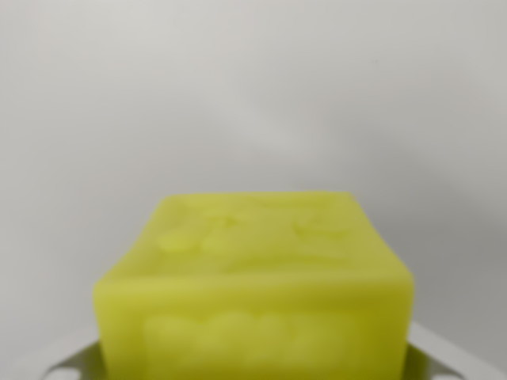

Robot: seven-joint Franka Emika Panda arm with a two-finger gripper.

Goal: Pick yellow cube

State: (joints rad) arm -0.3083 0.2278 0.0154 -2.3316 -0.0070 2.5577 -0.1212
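Close, blurred wrist view against a plain pale grey background. A pale grey finger [75, 356] pokes out just left of a yellow cube [257, 289] at the bottom centre; another sits just right of it. Whether these fingers grip the cube cannot be told.

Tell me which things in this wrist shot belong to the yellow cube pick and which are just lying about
Part of the job:
- yellow cube, blurred, close to the camera
- pincer: pale fingertips show at both lower corners, flanking the cube; contact can't be judged

Just lying about:
- nothing else shows; only a plain pale grey background
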